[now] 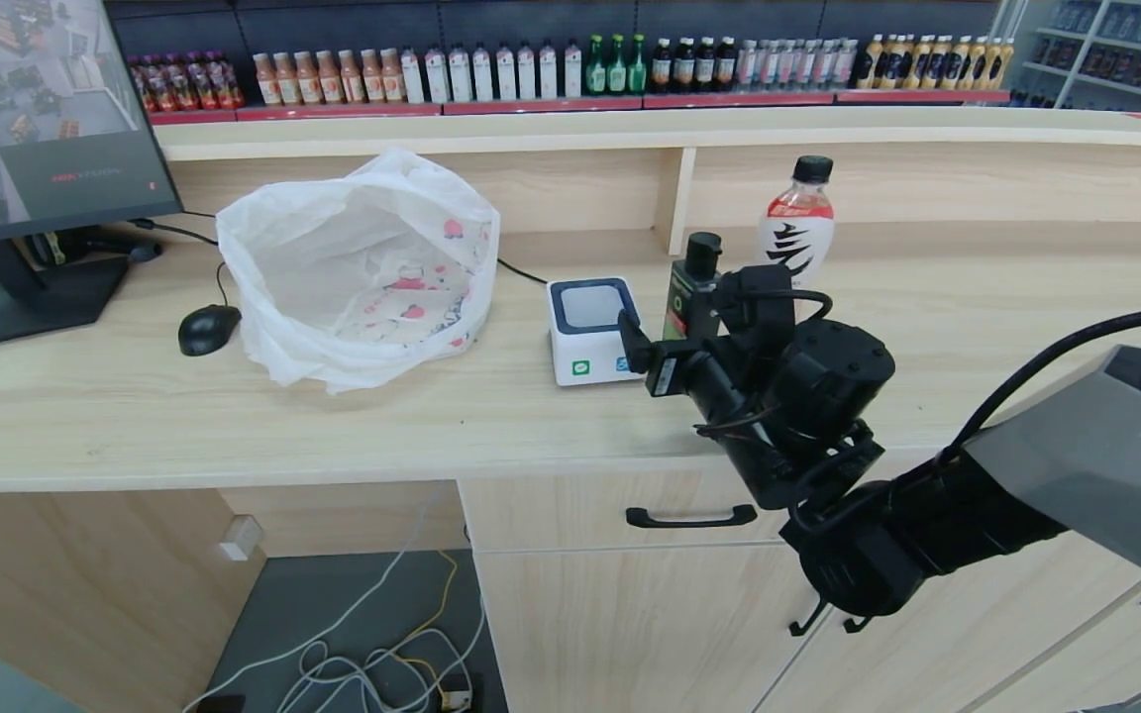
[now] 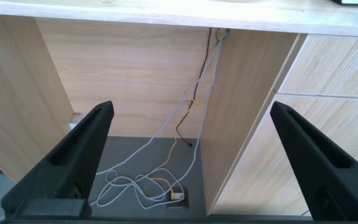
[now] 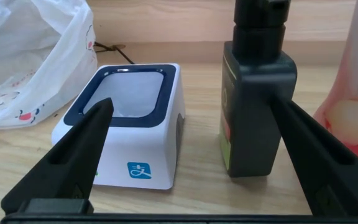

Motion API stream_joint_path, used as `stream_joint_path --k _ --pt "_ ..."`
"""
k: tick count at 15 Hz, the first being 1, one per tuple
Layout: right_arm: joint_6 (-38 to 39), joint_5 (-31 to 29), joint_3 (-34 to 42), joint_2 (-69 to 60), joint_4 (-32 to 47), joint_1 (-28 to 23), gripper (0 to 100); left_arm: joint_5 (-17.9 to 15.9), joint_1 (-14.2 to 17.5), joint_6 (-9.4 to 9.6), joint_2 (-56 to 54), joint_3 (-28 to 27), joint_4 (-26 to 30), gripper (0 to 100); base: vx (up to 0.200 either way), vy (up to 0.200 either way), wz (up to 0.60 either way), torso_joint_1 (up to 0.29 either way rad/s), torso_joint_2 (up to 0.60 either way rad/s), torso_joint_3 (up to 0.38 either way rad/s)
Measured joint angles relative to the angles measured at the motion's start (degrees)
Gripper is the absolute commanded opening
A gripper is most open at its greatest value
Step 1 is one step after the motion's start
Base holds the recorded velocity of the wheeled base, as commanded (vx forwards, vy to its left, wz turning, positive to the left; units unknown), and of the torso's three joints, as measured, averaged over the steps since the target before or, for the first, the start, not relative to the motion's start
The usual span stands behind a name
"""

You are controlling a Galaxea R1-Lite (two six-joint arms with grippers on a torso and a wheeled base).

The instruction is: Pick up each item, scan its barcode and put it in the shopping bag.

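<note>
My right gripper [image 1: 677, 332] stood with jaws apart before the dark bottle [image 1: 692, 282], beside the scanner [image 1: 585, 342]. I judged this the pick-up step; next, advance and clamp the bottle.

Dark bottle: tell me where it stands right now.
In the head view the dark bottle stands upright on the counter, right of centre, between the white scanner and the white-labelled bottle, with the open right gripper facing it.

Right pincer [image 1: 677, 332] hovers at the dark bottle [image 1: 691, 282] beside the scanner [image 1: 585, 342].
</note>
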Motion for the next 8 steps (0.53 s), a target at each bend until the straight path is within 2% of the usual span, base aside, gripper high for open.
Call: stream_joint_path --k 8 --pt "0.09 0.41 -0.07 -0.61 0.46 -2.07 100 0.0 0.0 0.0 0.0 0.0 0.0 100 0.0 0.0 0.0 0.0 0.0 0.0"
